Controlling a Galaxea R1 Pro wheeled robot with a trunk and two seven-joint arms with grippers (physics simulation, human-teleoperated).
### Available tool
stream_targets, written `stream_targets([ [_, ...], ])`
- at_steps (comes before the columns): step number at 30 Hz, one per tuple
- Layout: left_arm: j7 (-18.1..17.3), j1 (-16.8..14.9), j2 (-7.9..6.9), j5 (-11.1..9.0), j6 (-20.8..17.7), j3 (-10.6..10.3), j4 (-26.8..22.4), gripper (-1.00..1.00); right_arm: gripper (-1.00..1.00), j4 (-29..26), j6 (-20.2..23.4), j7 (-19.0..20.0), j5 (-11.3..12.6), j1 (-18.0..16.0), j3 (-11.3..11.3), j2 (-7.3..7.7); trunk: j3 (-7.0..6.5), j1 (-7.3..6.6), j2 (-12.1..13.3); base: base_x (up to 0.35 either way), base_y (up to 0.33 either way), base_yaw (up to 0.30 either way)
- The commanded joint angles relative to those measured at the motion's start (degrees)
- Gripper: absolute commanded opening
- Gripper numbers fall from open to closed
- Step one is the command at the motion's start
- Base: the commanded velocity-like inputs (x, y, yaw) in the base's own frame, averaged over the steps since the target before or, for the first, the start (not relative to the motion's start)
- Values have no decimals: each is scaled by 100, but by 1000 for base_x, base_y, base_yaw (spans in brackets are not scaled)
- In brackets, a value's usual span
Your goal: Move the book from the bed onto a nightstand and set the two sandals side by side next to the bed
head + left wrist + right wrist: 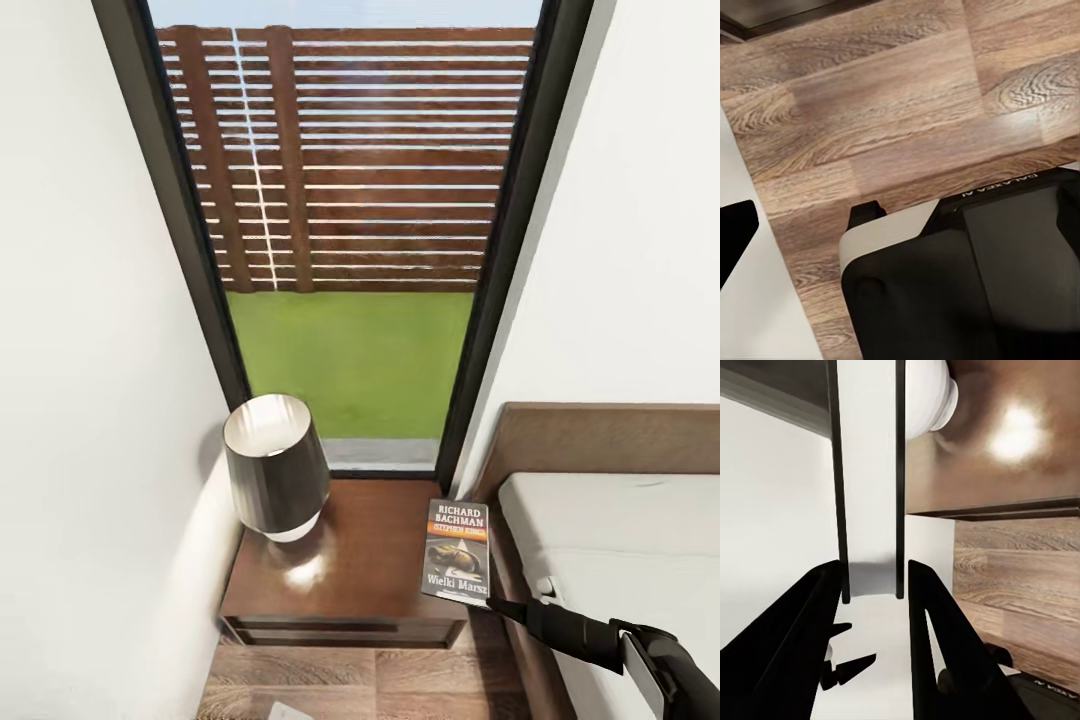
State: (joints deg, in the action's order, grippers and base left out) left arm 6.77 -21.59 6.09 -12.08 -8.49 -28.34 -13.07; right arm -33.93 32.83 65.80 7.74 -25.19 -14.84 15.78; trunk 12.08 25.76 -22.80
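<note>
Book: the thin dark paperback with the orange band and white lettering (457, 552) is at the right edge of the low dark-brown wooden nightstand (340, 590), its long axis running near to far; you cannot tell from the head view whether it lies flat on the top yet or hangs just above it.
Pincer: your right gripper (874, 585) is clamped on the book's near short edge, one black finger on each cover (the right wrist view looks straight along the white page edge).
Direction: the book stretches away from the gripper toward the window, so the arm (600, 635) reaches in from the right and near, over the light-grey mattress of the dark-framed bed (610, 530).
Neighbour: the dark-shaded lamp with the white base (275, 470) stands on the nightstand's left half, well apart from the book.
Margin: the book sits at the nightstand's right edge, beside the bed; judge whether to nudge it left before you let go.
Other arm: the left wrist view looks down on wood-plank floor (885, 112); you cannot tell that gripper's state.
</note>
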Motion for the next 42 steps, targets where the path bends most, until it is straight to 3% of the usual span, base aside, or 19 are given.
stream_targets([
  [1,35,-3,-3,-58,-31,-49,-12,100,-100,0,43,6,26,-4,-8,3,20,3,-12,0,0,75],
  [15,35,-2,-3,-53,-23,-49,-12,100,-100,0,36,-52,33,-4,-31,25,150,3,-12,0,0,51],
  [24,35,-3,-3,-50,-22,-49,-9,100,-100,0,31,-244,52,-4,-39,151,233,3,-12,0,0,8],
  [35,35,-3,-3,-49,-22,-49,-8,100,-100,0,29,-305,63,-4,-47,195,335,3,-12,0,0,2],
  [42,35,-3,-3,-49,-22,-49,-5,100,-100,-3,19,-319,66,-4,-199,191,377,3,-12,0,0,0],
])
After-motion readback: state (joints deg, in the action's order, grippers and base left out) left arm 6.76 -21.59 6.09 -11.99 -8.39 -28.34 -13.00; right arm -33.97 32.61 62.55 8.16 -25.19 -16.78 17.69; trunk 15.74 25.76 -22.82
